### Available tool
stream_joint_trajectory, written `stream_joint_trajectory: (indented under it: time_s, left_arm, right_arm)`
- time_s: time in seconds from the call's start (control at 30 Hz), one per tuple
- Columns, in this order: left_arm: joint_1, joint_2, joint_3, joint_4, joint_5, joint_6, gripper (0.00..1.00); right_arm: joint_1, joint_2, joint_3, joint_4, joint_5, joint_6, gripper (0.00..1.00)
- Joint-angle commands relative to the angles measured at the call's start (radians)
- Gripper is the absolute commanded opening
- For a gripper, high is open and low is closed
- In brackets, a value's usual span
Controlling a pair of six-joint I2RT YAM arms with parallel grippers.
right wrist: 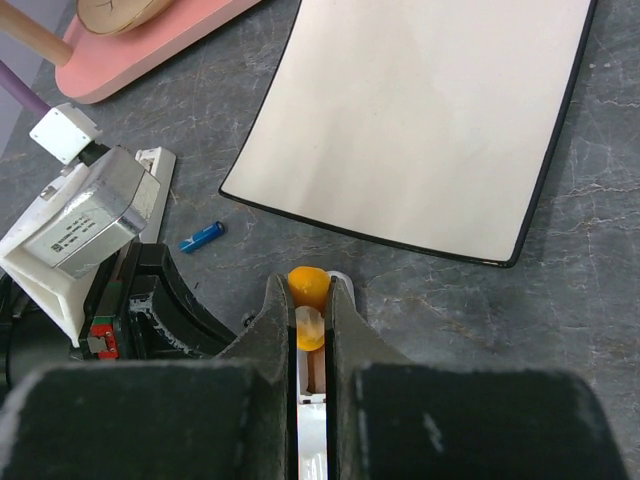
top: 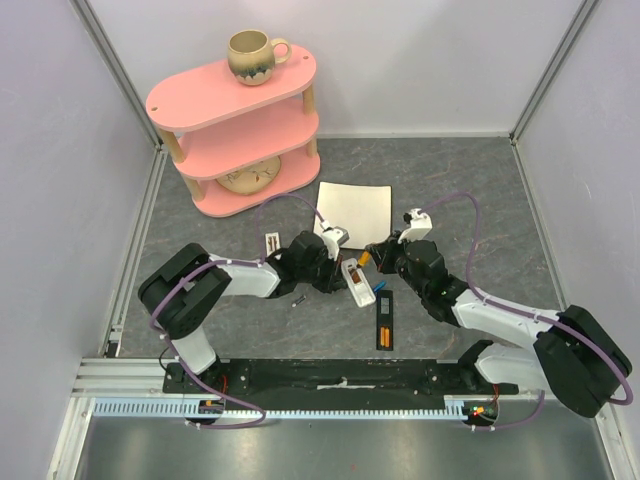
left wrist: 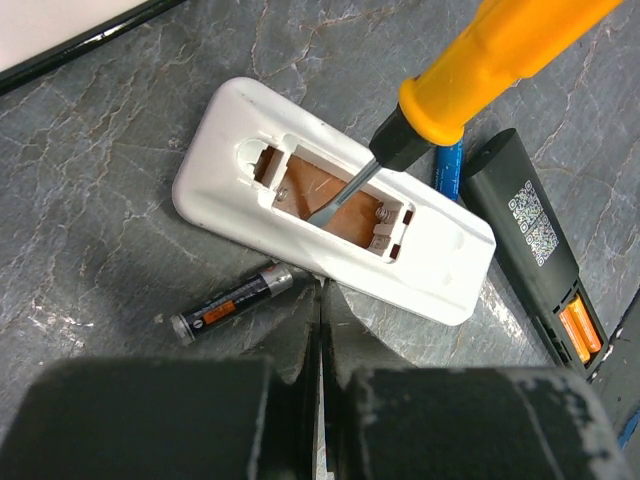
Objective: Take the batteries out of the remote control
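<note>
Your white remote [left wrist: 250, 150] lies back-up on table [left wrist: 100, 220], battery bay open. black remote [left wrist: 520, 215] just beside, orange cells [left wrist: 580, 330] in its bay. Your right gripper [right wrist: 310, 292] clenched on orange-handled screwdriver [left wrist: 480, 70], tip inside white bay. Your left gripper [left wrist: 320, 305] clenched, nothing held, tips at white remote's edge. Loose black-orange battery [left wrist: 230, 300] beside it; blue battery [left wrist: 447, 165] between remotes.

1. The screwdriver [left wrist: 500, 60] over the white remote [left wrist: 215, 170] is cut off by the top edge of the left wrist view
2. A blue battery [left wrist: 447, 168] just beyond the white remote is largely hidden behind the screwdriver
3. The black remote [left wrist: 525, 235] beside the white remote lies within the view at the right
4. In the right wrist view, the white remote is almost wholly hidden under the right gripper [right wrist: 310, 300]
</note>
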Motion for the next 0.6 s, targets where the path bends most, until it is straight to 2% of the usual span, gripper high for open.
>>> stream_joint_trajectory:
  time_s: [0.0,0.17,0.27,0.3,0.37,0.4,0.5,0.57]
  left_arm:
    - [0.001,-0.015,-0.047,-0.109,-0.06,0.001,0.02]
    - [0.0,-0.119,-0.063,-0.124,-0.055,0.032,0.03]
    - [-0.011,-0.214,-0.081,-0.139,-0.06,0.05,0.17]
    - [-0.026,-0.237,-0.087,-0.145,-0.062,0.052,0.28]
    - [-0.054,-0.288,-0.089,-0.167,-0.088,0.052,0.42]
    - [-0.09,-0.299,-0.084,-0.174,-0.1,0.052,0.55]
    - [-0.173,-0.31,-0.06,-0.193,-0.149,0.034,0.69]
    - [-0.21,-0.284,-0.037,-0.19,-0.172,0.017,0.74]
  right_arm:
    - [0.004,0.002,0.013,0.033,-0.051,0.017,0.0]
    - [0.004,-0.061,0.078,-0.044,-0.049,-0.039,0.0]
    - [0.002,-0.119,0.111,-0.102,-0.03,-0.078,0.0]
    - [0.004,-0.138,0.118,-0.12,-0.02,-0.089,0.0]
    - [0.004,-0.179,0.135,-0.171,0.012,-0.116,0.0]
    - [0.002,-0.191,0.137,-0.185,0.021,-0.125,0.0]
    - [-0.002,-0.231,0.145,-0.237,0.069,-0.159,0.0]
    - [-0.015,-0.254,0.143,-0.271,0.087,-0.167,0.0]
